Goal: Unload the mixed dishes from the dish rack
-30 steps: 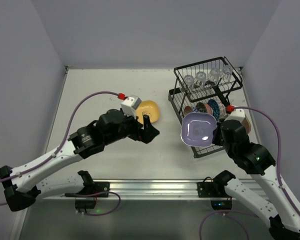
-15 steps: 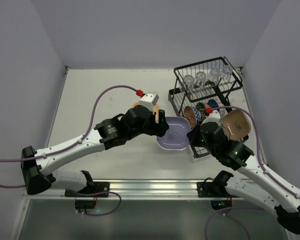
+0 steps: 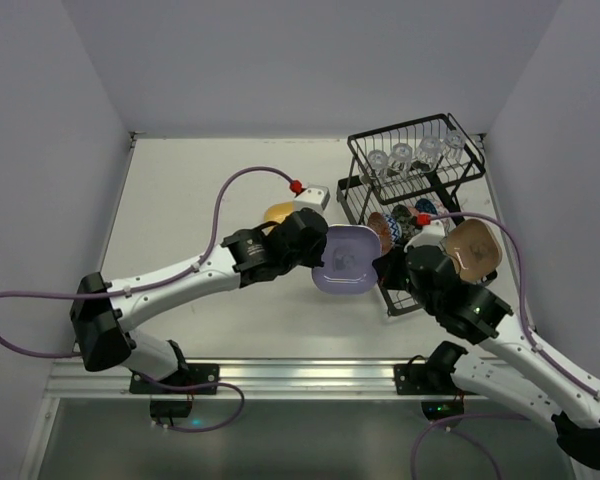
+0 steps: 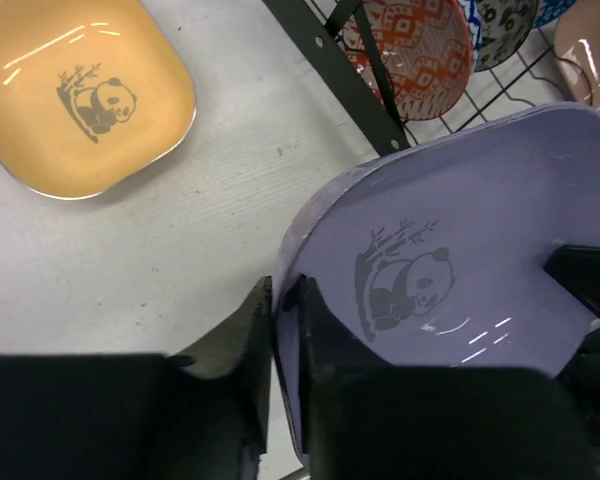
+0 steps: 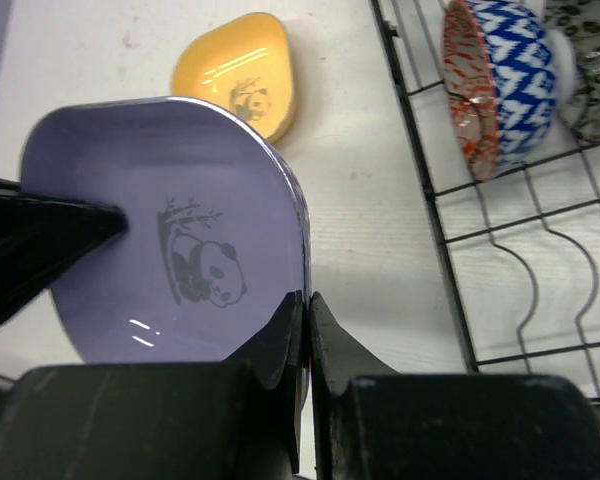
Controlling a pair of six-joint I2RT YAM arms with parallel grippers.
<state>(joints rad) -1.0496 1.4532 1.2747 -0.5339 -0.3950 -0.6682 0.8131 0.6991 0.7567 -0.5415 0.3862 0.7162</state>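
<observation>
Right claw (image 5: 305, 305): clamped tight on one rim of the lavender plate (image 5: 180, 230), panda print facing the wrist camera.
Left claw (image 4: 285, 300): jaws astride the opposite rim, a finger against each face, seemingly gripping as well.
Plate's place: held face up in the air between the two arms, just left of the dish rack (image 4: 338, 70).
Long axis: runs claw to claw, across the table (image 3: 180, 200) from left to right.
Nearer arm: both have hold. The left arm looks better placed to carry the plate away from the rack.
Surface: pale, flat table. The yellow plate (image 4: 85, 90) lies face up just beyond the left claw.
Room: open table to the left. Rack wire and a red-patterned bowl (image 4: 415, 50) stand close on the right, so the way out is probably leftward.
</observation>
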